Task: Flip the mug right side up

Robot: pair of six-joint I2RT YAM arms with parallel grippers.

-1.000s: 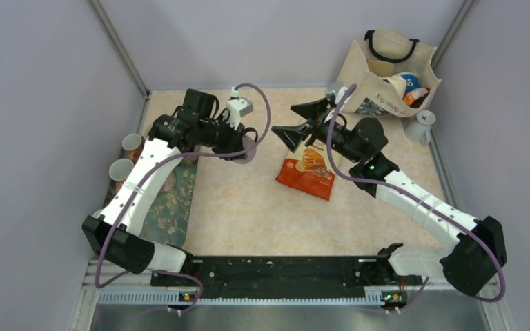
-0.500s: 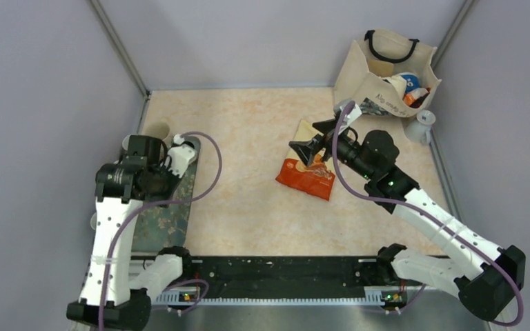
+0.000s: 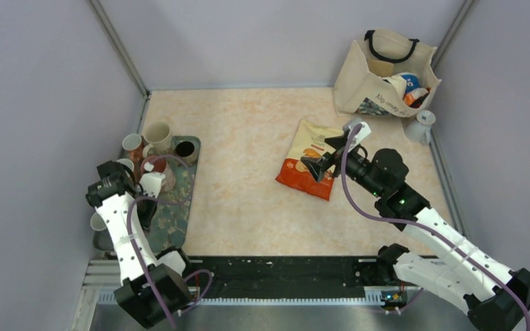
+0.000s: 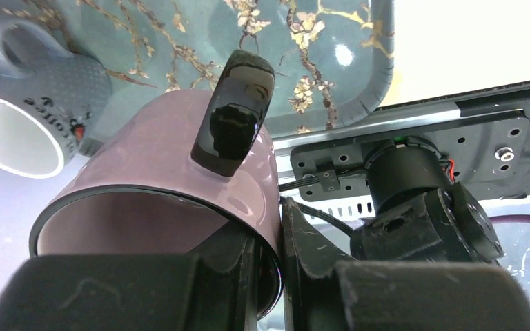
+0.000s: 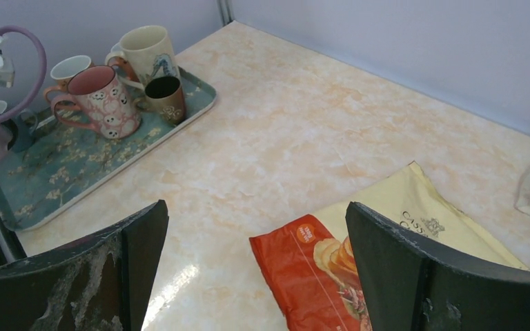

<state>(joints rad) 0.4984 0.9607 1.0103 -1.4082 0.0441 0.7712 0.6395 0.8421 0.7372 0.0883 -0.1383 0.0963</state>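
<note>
One mug in play: the glossy mauve ceramic mug (image 4: 172, 172) with a black handle is held over the near end of the teal floral tray (image 4: 331, 62).
Left gripper (image 4: 269, 276): clamped on the mug's rim, one finger inside, one outside.
Right gripper (image 5: 248, 276): jaws spread wide, nothing held, parked above the orange chip bag (image 5: 331, 276).
Mug pose: roughly upright, mouth facing up toward the wrist (judging by the view).
Doing it well: the wrist should be kept as it is so the mouth stays facing up, and the mug lowered onto bare tray, kept off the grey speckled mug (image 4: 34, 103) just beside it.
</note>
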